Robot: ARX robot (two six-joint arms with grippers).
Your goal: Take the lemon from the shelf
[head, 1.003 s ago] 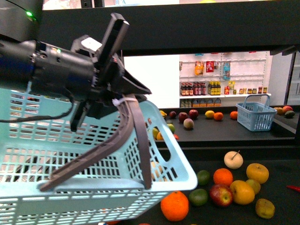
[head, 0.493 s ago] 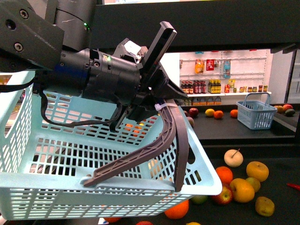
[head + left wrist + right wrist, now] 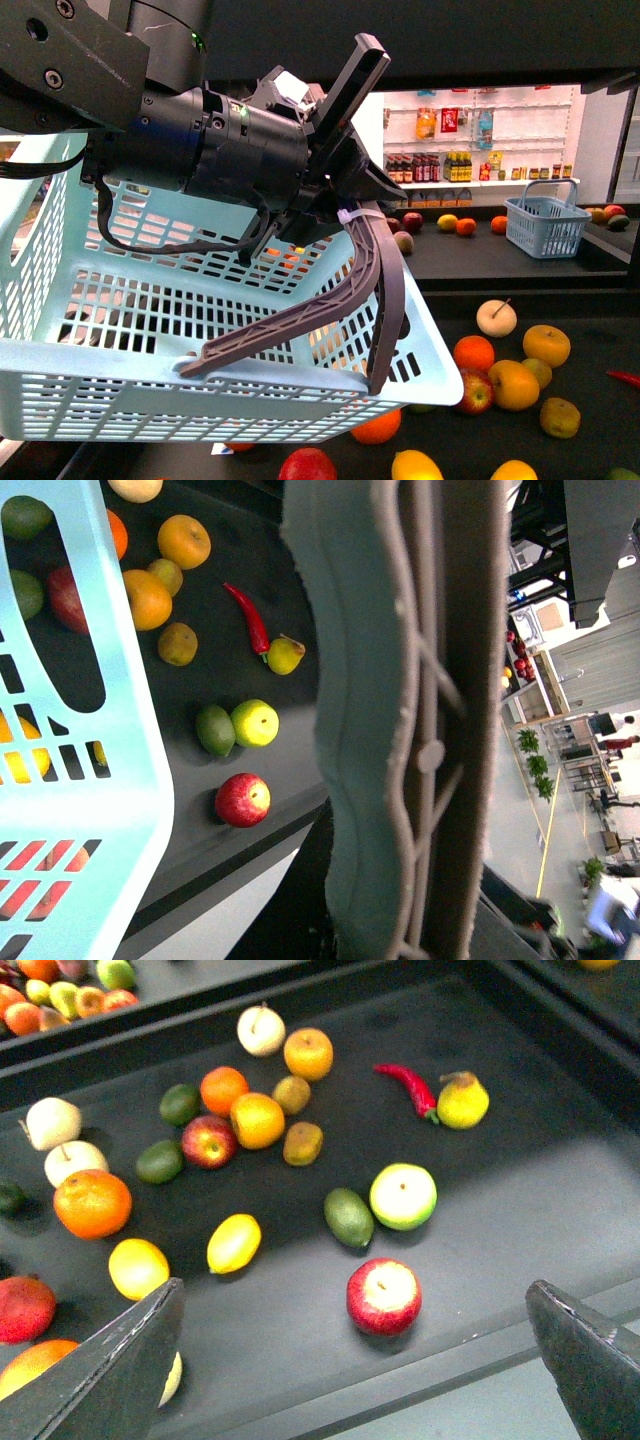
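Note:
The lemon point(image 3: 234, 1243), an oval plain-yellow fruit, lies on the black shelf deck point(image 3: 520, 1190) among other fruit. It is probably the yellow fruit at the bottom edge of the front view point(image 3: 416, 465). My right gripper point(image 3: 355, 1305) is open and empty above the deck's front part. The lemon lies beyond it, towards one finger point(image 3: 120, 1360). A red apple point(image 3: 384, 1296) shows between the fingers. My left gripper point(image 3: 345, 215) is shut on the grey basket handle point(image 3: 372, 290) and holds the light-blue basket point(image 3: 150, 340) in the air. The handle point(image 3: 420, 720) fills the left wrist view.
Oranges point(image 3: 92, 1203), a round yellow fruit point(image 3: 138, 1268), a green avocado-like fruit point(image 3: 348, 1216), a green apple point(image 3: 403, 1196), a red chilli point(image 3: 410, 1087) and a pear point(image 3: 462, 1101) lie on the deck. A second blue basket point(image 3: 545, 228) stands on the far shelf.
The left arm has lifted the basket and swung it to the right. The front view has dropped, so more fruit shows at the bottom edge.

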